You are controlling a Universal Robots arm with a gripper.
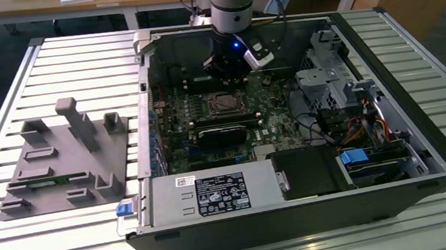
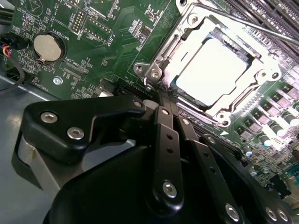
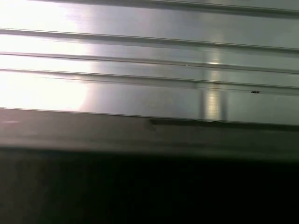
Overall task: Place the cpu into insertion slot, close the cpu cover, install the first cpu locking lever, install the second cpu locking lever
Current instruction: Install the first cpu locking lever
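Item: black robot gripper [image 2: 161, 95], seen in the second wrist view at lower centre. The jaws are drawn together, the tips meeting at a narrow point, and nothing is held between them. The tips are set against the near corner of the thin square silver metal cpu cover [image 2: 161, 63], at the socket's edge; whether actual contact is made cannot be told.

Item: small flat square cpu with a dull silver-grey metal top [image 2: 212, 72], seen at upper right of the second wrist view. It is seated in the square black-framed insertion slot [image 2: 194, 101], and the cover frame is laid down around it, the chip showing through the central window. A thin silver lever rod [image 2: 247, 25] is seen running along the far side of the socket.

Item: green motherboard [image 2: 117, 28], with a round silver coin battery [image 2: 47, 47] at upper left of the second wrist view.

Item: open black computer case [image 1: 297, 227], at centre of the exterior view, resting on a slatted aluminium surface [image 1: 64, 60]. Contained within: the motherboard, the socket [image 1: 223, 102] directly below the arm, a grey power supply box [image 1: 213, 195], and drive bays.

Item: grey moulded fixture tray [image 1: 64, 160], on the surface at the exterior view's left.
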